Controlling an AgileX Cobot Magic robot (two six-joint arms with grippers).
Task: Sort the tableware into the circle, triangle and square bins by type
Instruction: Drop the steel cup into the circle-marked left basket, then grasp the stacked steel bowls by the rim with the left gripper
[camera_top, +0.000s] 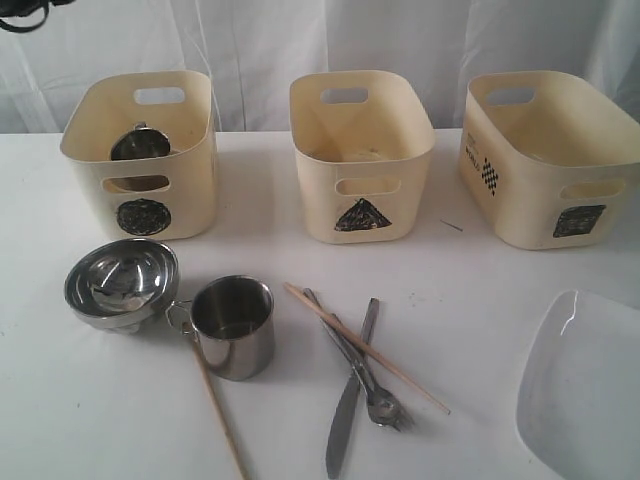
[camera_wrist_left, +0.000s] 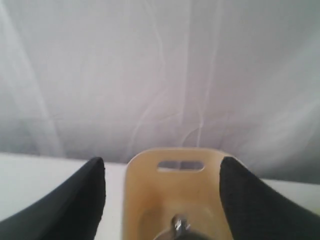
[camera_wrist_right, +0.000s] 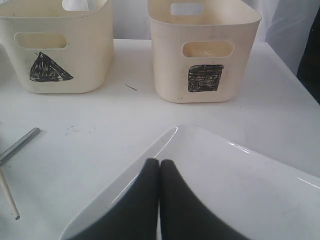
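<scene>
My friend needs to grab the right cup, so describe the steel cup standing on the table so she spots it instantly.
Find the leftmost tub, marked with a black circle. In front of it sits a steel bowl, and the cup stands upright right of that bowl. Unlike the other steel cup inside the tub, it is out on the table.

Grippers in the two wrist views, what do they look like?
The left gripper has two black fingers tapering to rounded tips, one showing a fine grid texture. The right gripper has the same black tapered fingers, matte. No cables or markings show.
</scene>
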